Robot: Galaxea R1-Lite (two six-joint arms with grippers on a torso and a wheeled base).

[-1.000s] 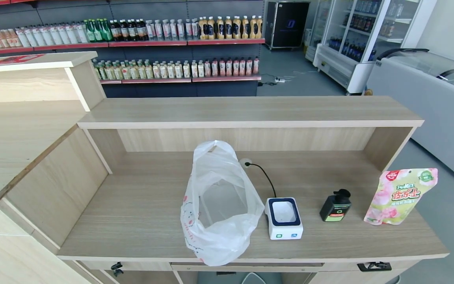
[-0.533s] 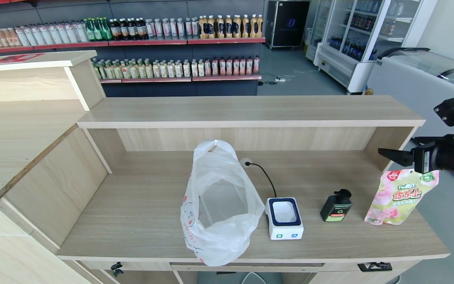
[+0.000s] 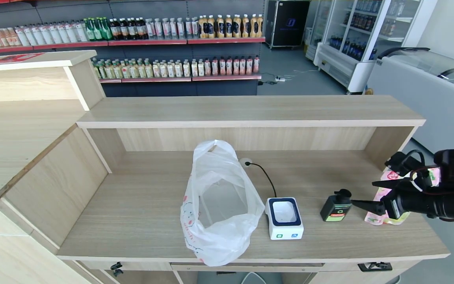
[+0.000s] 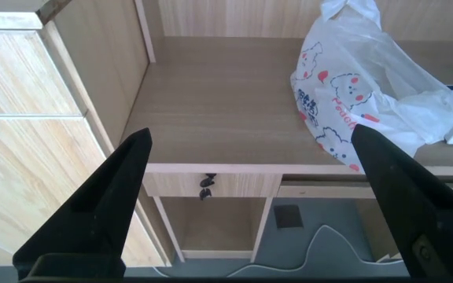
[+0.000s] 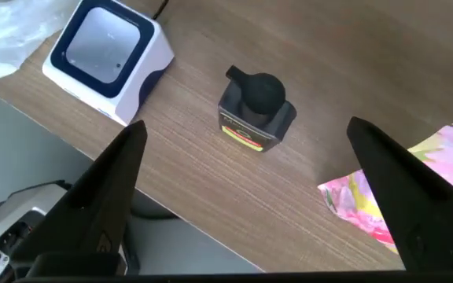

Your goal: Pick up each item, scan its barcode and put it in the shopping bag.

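Head view: the small dark pump bottle [image 3: 335, 207] stands upright on the wooden surface [image 3: 132, 213], between the scanner [image 3: 284, 217] and a pink flowered pouch [image 3: 376, 218]. Bottle and scanner are near each other but apart. The pouch stands just beside the bottle at the surface's right end, partly hidden behind the right arm.

The right end effector [image 3: 363, 193] is just to the right of the bottle, fingers spread wide apart and holding nothing. Both fingertips are still clear of the bottle. In the right wrist view the bottle sits between the two fingers, lower down on the surface.

The white and blue scanner lies window up, with a black cable [image 3: 262, 173] running back from it. To its left the clear shopping bag [image 3: 219, 205] stands with its mouth open, touching the scanner's side.

Left wrist view: the left end effector [image 4: 252, 134] is short of the front edge of the surface, left of the bag, fingers apart and empty.
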